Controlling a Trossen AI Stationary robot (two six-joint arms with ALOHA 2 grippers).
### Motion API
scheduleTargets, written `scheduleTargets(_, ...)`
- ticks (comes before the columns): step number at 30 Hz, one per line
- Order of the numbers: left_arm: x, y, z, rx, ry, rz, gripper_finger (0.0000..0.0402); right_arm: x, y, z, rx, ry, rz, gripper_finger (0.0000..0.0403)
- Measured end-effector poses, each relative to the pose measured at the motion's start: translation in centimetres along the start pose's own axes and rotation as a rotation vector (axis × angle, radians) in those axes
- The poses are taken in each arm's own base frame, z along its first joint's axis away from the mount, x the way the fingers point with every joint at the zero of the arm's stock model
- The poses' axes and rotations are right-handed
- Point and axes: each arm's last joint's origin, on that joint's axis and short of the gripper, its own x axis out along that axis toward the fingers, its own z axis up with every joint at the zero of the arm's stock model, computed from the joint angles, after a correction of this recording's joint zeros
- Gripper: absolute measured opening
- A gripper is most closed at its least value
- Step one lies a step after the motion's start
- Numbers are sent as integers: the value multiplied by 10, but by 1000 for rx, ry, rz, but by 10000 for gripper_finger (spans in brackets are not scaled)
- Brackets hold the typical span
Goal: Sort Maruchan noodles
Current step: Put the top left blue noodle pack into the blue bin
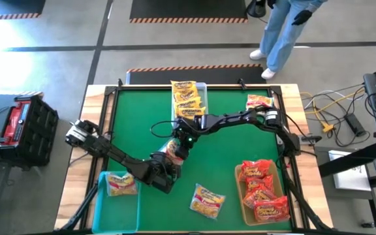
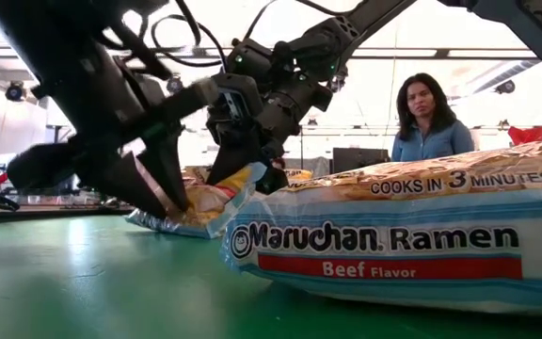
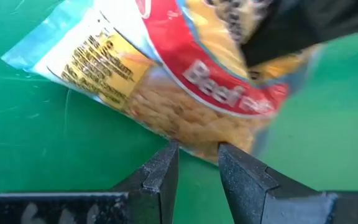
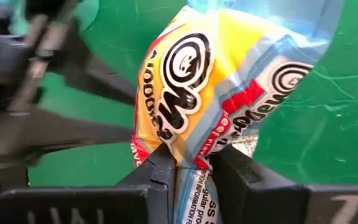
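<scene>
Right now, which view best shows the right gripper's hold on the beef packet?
The right wrist view: the right gripper is shut on the beef packet, pinching a fold. The low view shows the packet partly hidden by both arms. The high view hides it mostly; the left wrist view shows its label, not the hold.

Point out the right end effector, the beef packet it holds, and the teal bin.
Right end effector [image 4: 194, 168], right wrist view: midway between its fingertips.
Beef packet [image 4: 191, 74], right wrist view: its crumpled yellow front.
Teal bin [image 1: 103, 207], high view: bare floor near its left wall.
</scene>
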Motion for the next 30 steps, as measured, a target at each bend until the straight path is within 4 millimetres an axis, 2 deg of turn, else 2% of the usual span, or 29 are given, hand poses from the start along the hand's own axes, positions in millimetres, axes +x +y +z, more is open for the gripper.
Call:
scheduleTargets(10,-16,-5,-4,-13,13,-74,97,-3,-3,2,0,-5,2,39)
scheduleTargets(23,-70,-21,8,28,15,-218,97,-14,-1,9,-54,13,81,38)
scheduleTargets(30,-96,-32,24,120,-10,-154,97,-17,4,8,-82,50,186,38)
